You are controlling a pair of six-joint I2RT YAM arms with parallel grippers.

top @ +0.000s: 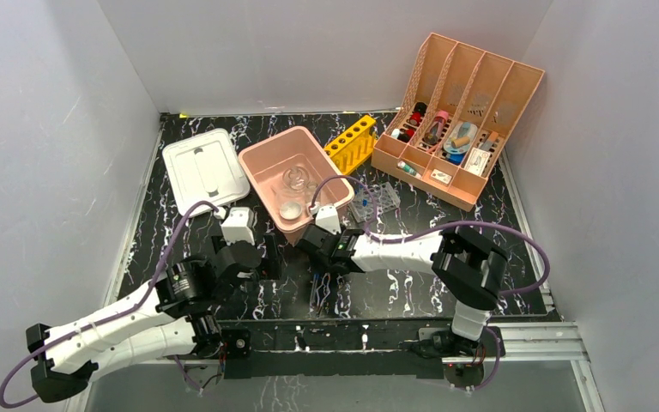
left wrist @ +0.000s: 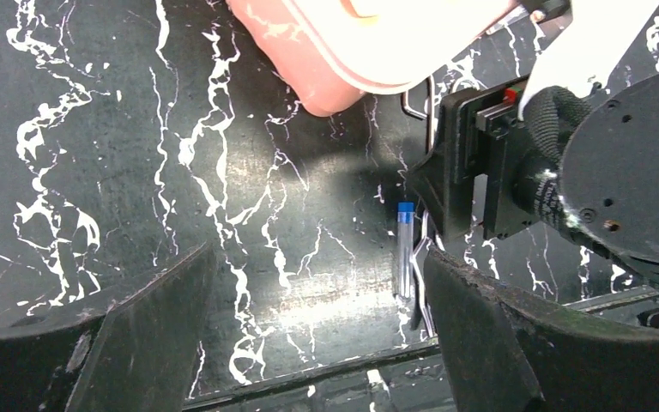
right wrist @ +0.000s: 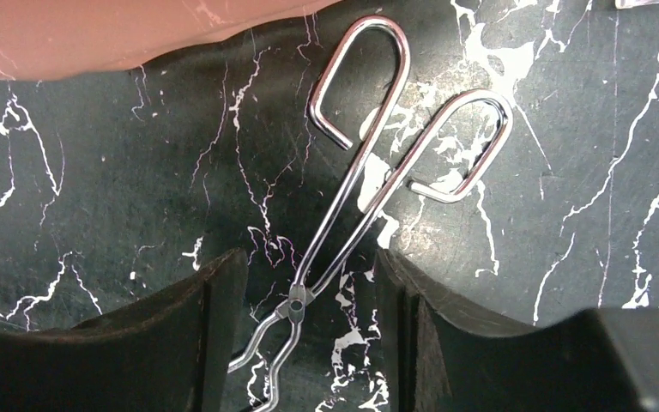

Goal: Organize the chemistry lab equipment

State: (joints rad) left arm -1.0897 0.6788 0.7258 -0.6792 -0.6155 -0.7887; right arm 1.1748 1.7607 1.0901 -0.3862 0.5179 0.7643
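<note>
On the black marbled counter (right wrist: pixel 94 172), the wire tongs (right wrist: pixel 369 184) lie flat just beside the pink tub (right wrist: pixel 94 34); the right claw (right wrist: pixel 309 266) stands wide astride them. Probably light, stiff, slippery: pinch at the pivot.

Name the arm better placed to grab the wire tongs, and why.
Right. The right fingers, open, straddle the tongs near their pivot; the left fingers stand off to one side, mostly over table.

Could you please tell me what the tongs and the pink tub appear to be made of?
Tongs: likely steel wire, polished, with bright mirror-like glints and a riveted pivot. Pink tub: probably plastic, smooth semi-matte, uniformly coloured with rounded moulded edges.
</note>
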